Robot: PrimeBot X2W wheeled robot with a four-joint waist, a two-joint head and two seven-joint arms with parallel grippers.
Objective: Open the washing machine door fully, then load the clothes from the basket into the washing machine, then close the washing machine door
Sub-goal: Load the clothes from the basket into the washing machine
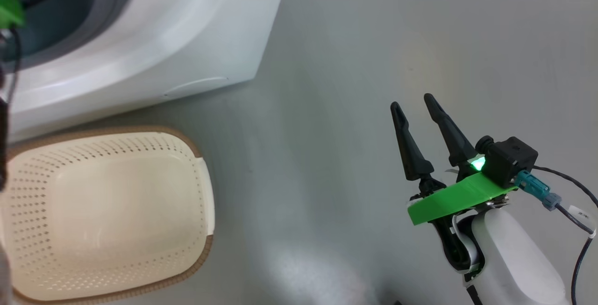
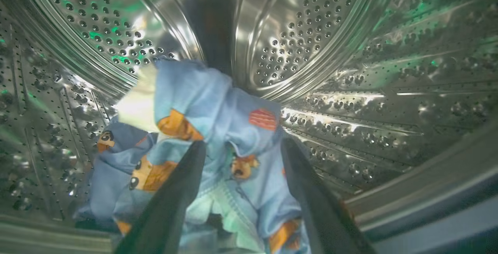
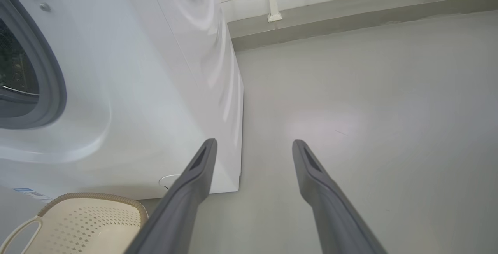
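Pulling your left hand (image 2: pixel 244 145) out with its fingers (image 2: pixel 175 191) spread could snag the soft light-blue bear-print clothes (image 2: pixel 218 102), lying at 6 o'clock in the shiny steel drum (image 2: pixel 311 32), and drag them out.

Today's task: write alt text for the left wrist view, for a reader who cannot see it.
Light-blue clothes printed with orange-brown bears lie heaped inside a shiny perforated steel drum. The two dark fingers of the left gripper rise from the bottom edge, spread apart, with the fabric showing between them.
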